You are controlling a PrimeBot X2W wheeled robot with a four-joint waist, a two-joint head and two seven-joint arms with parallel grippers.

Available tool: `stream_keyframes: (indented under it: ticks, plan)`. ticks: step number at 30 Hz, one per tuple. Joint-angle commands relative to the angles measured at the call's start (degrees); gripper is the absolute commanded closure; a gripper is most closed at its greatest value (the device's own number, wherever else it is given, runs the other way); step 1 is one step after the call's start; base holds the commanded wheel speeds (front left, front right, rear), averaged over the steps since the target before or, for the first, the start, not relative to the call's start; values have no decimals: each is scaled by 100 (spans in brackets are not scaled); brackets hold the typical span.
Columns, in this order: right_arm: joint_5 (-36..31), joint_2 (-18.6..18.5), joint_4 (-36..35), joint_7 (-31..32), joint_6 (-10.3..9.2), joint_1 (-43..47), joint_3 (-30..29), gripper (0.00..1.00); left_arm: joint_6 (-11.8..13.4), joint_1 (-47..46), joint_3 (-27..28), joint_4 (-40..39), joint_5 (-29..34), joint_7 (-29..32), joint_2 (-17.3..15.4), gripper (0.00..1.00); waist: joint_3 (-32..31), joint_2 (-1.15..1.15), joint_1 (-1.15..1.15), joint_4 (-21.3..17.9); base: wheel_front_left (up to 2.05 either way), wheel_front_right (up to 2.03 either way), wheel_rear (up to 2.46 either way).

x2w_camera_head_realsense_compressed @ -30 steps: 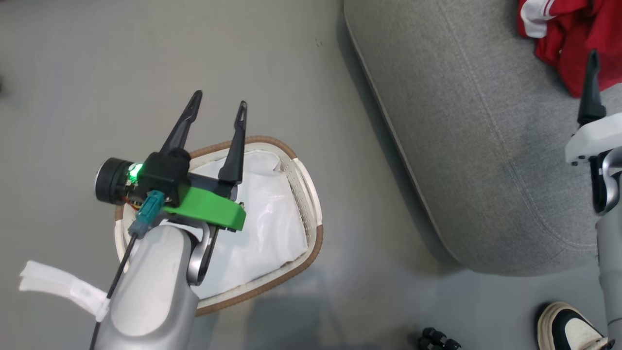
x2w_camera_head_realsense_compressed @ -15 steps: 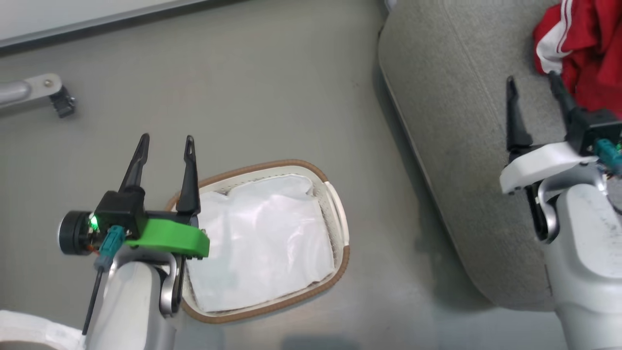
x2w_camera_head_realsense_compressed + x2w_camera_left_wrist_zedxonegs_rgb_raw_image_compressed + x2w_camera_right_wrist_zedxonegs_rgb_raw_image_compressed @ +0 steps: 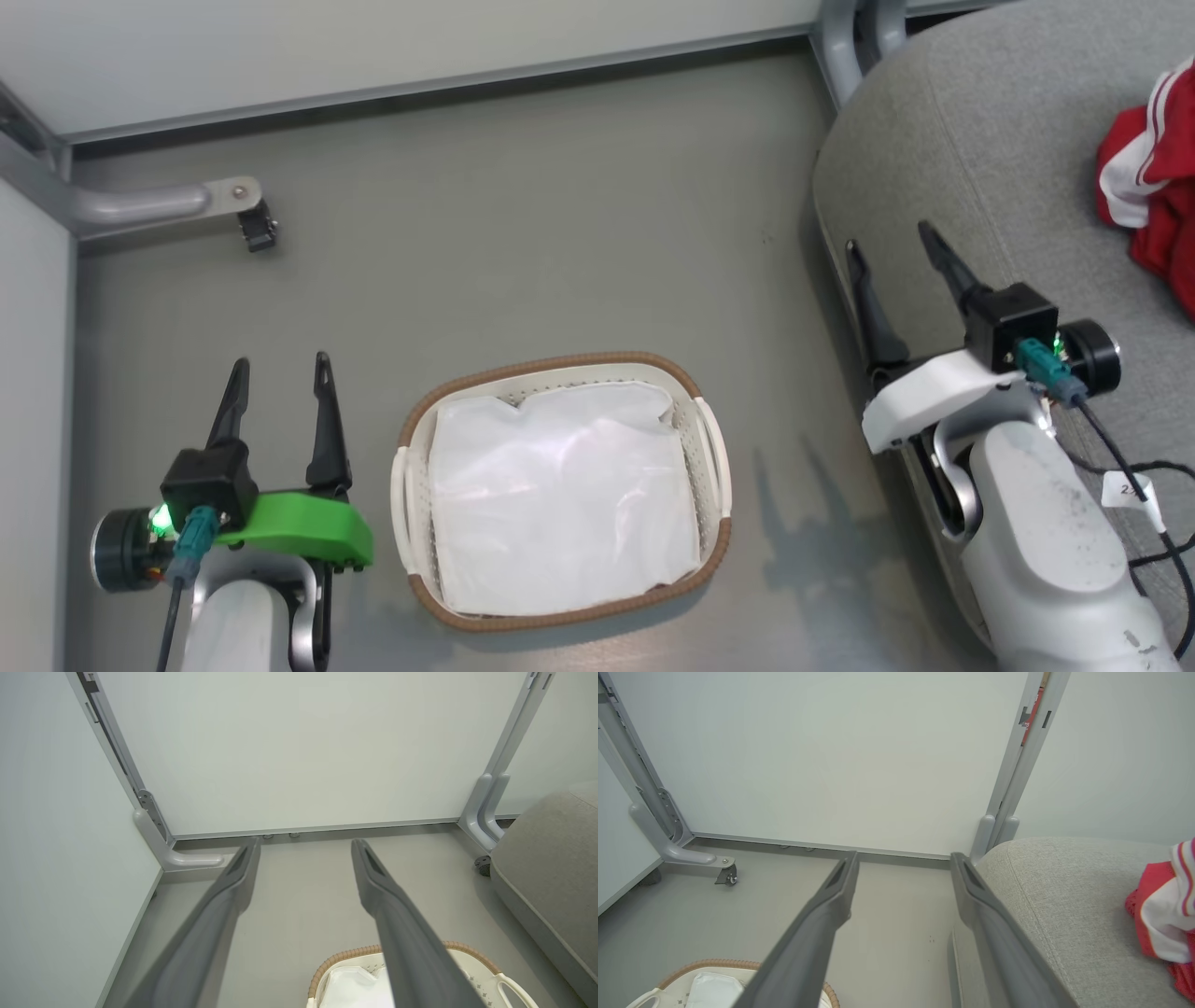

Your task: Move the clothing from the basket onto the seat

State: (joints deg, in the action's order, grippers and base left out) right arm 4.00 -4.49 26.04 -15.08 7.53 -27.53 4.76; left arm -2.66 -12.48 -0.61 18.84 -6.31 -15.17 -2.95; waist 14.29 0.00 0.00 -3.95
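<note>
Bright red sports clothing with white stripes (image 3: 1153, 205): lying crumpled on the large grey woven-fabric couch seat (image 3: 990, 168), right of the right gripper (image 3: 887, 235), apart from it.
Oval white perforated plastic basket with brown woven rim (image 3: 551, 362): sitting between both grippers, holding a smooth white liner (image 3: 560, 495).
Left gripper (image 3: 280, 359) and right gripper: both hanging open, gripping nothing.
Grey metal frame foot with black caster (image 3: 252, 224): standing beyond the left gripper.

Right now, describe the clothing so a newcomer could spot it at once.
Find the big grey couch on the right of the head view. On its cushion, at the picture's right edge, lies the clothing, a crumpled heap. It alone is bright red with white stripes, unlike the plain white liner in the basket.
</note>
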Motion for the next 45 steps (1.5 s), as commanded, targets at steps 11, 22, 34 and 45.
stream_keyframes:
  ticks: [11, 22, 34, 45]
  plan:
    - [222, 108, 162, -14, -8, 646, -12, 0, -2, 576, 123, 107, -238, 4, -2, 0, -511, 0, 0, 300, 0, 0, 0]
    - [198, 138, 170, -13, -8, 1082, 50, 0, -1, 1076, 25, 87, -356, 4, -2, 0, -952, 0, 0, 324, 0, 0, 0]
    - [312, 175, 270, 2, 0, 1296, 164, 100, -69, 1248, -59, 28, -520, 3, 12, 100, -1155, 0, 0, 323, 0, 0, 0]
    - [1199, 194, 273, 270, 0, 1456, -8, 100, -113, 1159, 36, 146, -1360, 259, 29, 100, -1173, 0, 0, 328, 0, 0, 0]
